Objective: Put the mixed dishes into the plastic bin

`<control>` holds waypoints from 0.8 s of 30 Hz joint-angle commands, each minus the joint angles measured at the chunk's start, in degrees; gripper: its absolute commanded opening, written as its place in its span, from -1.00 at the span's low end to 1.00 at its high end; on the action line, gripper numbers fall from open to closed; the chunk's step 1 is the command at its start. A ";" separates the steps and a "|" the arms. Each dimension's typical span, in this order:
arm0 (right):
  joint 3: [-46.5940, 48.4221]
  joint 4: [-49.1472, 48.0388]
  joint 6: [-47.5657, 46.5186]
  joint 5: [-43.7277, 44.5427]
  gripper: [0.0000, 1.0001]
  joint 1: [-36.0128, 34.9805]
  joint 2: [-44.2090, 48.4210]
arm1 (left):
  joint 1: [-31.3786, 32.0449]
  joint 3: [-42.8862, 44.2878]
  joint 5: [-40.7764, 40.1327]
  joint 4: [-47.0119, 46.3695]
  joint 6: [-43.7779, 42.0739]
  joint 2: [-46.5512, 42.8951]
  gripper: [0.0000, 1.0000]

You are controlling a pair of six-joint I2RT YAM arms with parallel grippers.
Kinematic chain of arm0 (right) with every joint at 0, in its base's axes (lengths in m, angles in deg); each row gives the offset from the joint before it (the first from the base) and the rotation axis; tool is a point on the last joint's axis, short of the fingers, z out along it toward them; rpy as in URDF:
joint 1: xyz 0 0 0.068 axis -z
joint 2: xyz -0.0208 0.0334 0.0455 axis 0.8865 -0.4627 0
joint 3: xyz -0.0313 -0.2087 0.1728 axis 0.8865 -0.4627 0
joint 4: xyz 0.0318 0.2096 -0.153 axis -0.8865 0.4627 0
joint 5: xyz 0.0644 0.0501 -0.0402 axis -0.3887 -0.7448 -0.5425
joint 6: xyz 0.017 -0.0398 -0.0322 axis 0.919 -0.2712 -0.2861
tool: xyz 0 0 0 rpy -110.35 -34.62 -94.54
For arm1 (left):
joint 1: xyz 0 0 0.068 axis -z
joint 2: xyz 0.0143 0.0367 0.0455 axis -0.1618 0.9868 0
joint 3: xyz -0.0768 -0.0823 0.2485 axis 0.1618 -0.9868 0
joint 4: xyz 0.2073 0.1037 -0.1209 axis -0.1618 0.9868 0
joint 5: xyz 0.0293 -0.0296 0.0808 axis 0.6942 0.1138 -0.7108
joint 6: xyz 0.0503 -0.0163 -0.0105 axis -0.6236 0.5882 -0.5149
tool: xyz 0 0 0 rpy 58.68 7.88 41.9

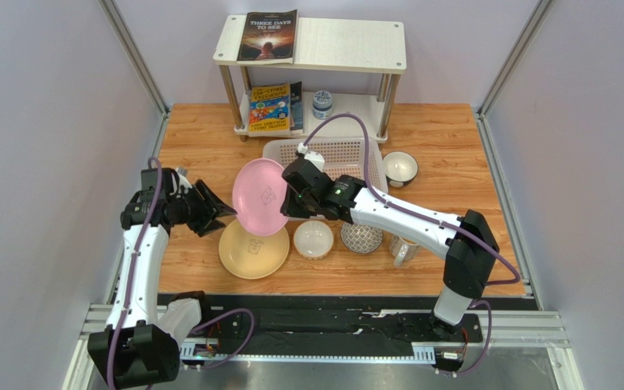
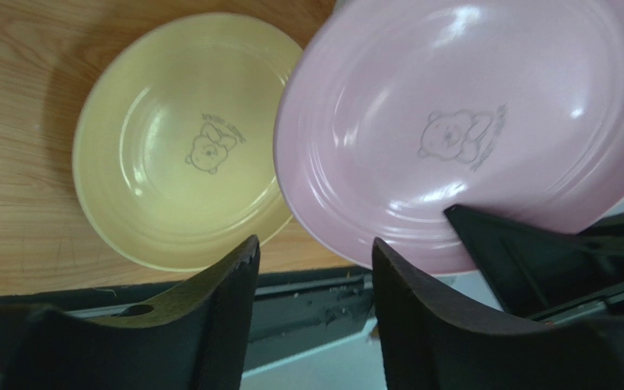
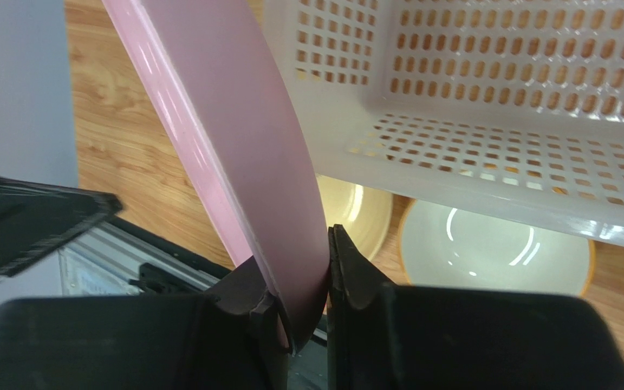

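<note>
My right gripper (image 3: 295, 280) is shut on the rim of the pink plate (image 1: 260, 197) and holds it tilted on edge above the table, beside the near left corner of the plastic bin (image 1: 336, 156). The plate also shows in the left wrist view (image 2: 470, 122) and the right wrist view (image 3: 234, 130). My left gripper (image 2: 314, 268) is open and empty, just left of the pink plate (image 1: 209, 207). The pale yellow plate (image 1: 253, 249) lies flat below it. A white bowl (image 1: 314, 240), a grey patterned bowl (image 1: 362, 238) and a mug (image 1: 402, 250) sit near the front. Another bowl (image 1: 400, 168) sits right of the bin.
A white two-tier shelf (image 1: 315, 49) stands at the back with books and a small blue-and-white jar (image 1: 322, 103). Grey walls close in both sides. The bin's mesh wall (image 3: 486, 97) is close to the right of the held plate.
</note>
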 commanded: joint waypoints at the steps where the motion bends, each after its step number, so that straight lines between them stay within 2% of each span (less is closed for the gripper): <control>1: -5.25 -2.96 -0.36 0.75 -1.00 4.76 8.01 | -0.32 8.06 -11.10 7.77 -4.34 -1.67 0.28; 7: -13.07 -8.85 0.35 -2.50 -1.00 13.03 14.44 | -3.75 6.33 -9.27 7.62 -4.71 -2.90 0.30; 13: -13.62 -12.80 0.08 -6.46 -1.00 16.82 17.35 | -3.75 4.83 -9.09 7.01 -4.79 -2.64 0.29; 24: -14.93 -17.64 7.99 -9.62 -1.00 21.39 11.47 | -3.75 6.06 -9.71 7.44 -5.67 -1.58 0.29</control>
